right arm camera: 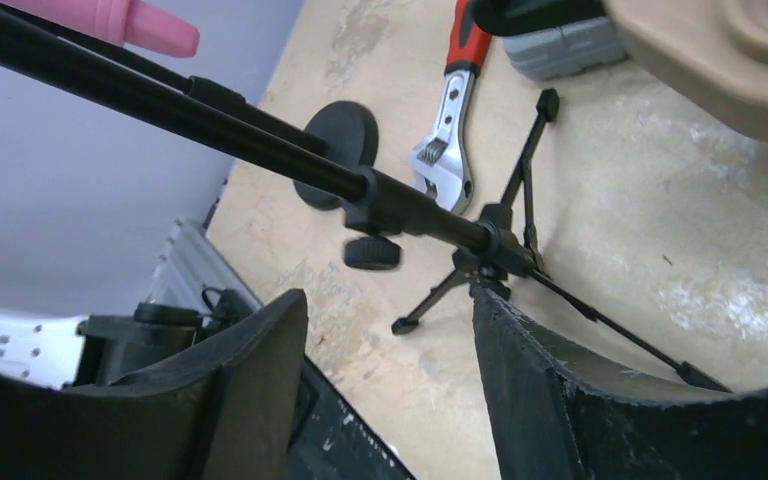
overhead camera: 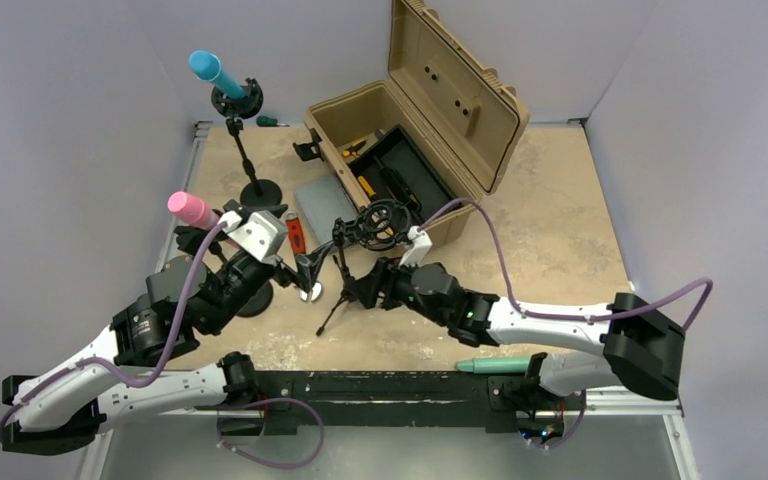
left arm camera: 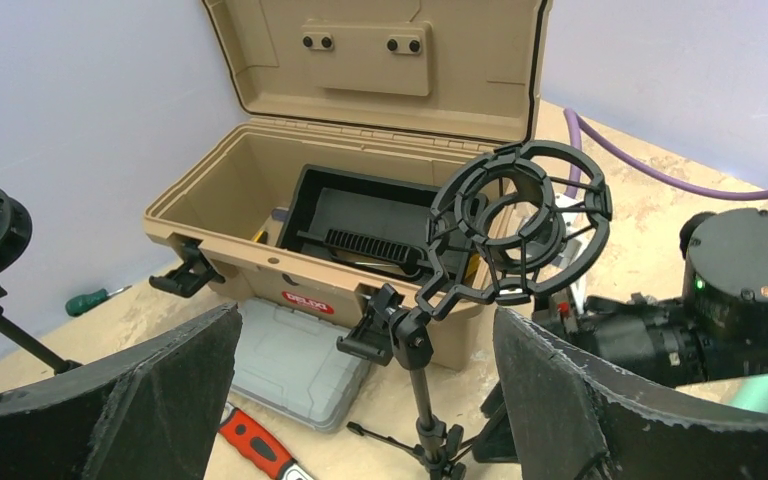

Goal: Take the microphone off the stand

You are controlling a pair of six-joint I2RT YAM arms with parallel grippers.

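Observation:
A black tripod stand [overhead camera: 345, 290] with an empty ring shock mount [overhead camera: 380, 222] stands mid-table; the mount also shows empty in the left wrist view [left arm camera: 515, 225]. A teal microphone [overhead camera: 495, 365] lies at the near edge beside the right arm's base. My left gripper [overhead camera: 305, 275] is open and empty, facing the stand's pole [left arm camera: 422, 390] from the left. My right gripper [overhead camera: 360, 290] is open and empty, low by the tripod's hub [right arm camera: 495, 255], with one fingertip [right arm camera: 520, 340] just under it. A pink microphone [overhead camera: 192, 210] and a blue one [overhead camera: 210, 72] sit in other stands at the left.
An open tan toolbox [overhead camera: 430, 130] stands behind the tripod, with a grey case [overhead camera: 322, 205] in front of it. A red-handled wrench [overhead camera: 297, 235] lies between the stands. A green screwdriver [overhead camera: 270, 121] lies at the back. Walls enclose the table.

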